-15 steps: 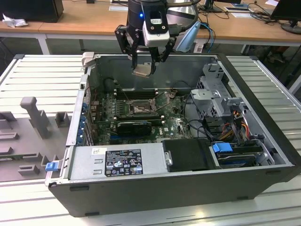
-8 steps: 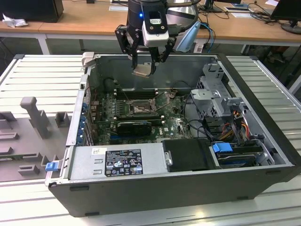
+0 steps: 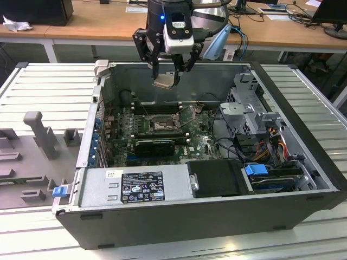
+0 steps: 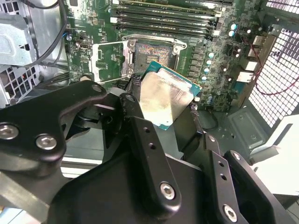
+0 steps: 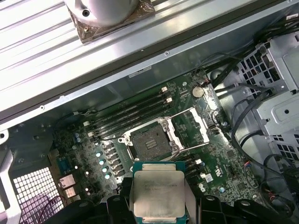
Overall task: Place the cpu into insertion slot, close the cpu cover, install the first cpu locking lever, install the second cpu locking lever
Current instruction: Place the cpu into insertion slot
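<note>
The cpu, a thin square chip with a pale metal face, is held in the air above the open computer case, high over the motherboard. It is clasped by the gripper, whose jaws are clenched on it.

The insertion slot is seen below, well apart from the chip, with its dark centre bare. The cpu cover is swung open beside it.

Damage is judged possible from here. In the second wrist view the chip appears tilted in the grasp, so it could be set down askew and the socket's contacts bent. It could also be caught on the opened cover. A slip from the thin-edge hold is conceivable too.

In the first wrist view the chip is gripped by two opposite edges, and its metal face is left exposed between the black fingers. Long memory slots lie just beside the socket.
</note>
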`<state>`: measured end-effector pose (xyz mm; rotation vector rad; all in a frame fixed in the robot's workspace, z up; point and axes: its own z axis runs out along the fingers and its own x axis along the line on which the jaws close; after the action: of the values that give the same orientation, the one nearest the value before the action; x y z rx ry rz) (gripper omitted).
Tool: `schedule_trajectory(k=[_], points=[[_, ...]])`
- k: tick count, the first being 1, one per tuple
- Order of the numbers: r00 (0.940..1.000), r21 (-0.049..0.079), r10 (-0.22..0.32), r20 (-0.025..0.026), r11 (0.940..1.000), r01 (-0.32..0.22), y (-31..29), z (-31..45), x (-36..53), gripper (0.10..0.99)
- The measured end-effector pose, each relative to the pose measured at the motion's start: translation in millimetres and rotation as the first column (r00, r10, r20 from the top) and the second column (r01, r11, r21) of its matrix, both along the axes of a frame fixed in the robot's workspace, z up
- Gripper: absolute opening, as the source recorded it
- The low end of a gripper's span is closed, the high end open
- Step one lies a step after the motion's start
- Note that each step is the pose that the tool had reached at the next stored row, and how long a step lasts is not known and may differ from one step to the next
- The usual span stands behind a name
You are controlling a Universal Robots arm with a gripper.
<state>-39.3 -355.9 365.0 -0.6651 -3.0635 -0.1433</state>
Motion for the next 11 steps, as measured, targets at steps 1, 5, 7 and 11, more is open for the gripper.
schedule_trajectory(k=[1, 5, 7, 11], points=[[1.0000, 0.000, -0.002, 0.0000, 1.0000, 0.002, 0.0, 0.0, 0.0, 0.529], [0.9999, 0.000, -0.013, 0.0000, 0.9999, 0.013, 0.0, 0.0, 0.0, 0.529], [0.9998, 0.000, -0.018, 0.0000, 0.9998, 0.018, 0.0, 0.0, 0.0, 0.529], [0.9997, 0.000, -0.025, 0.0000, 0.9997, 0.025, 0.0, 0.0, 0.0, 0.529]])
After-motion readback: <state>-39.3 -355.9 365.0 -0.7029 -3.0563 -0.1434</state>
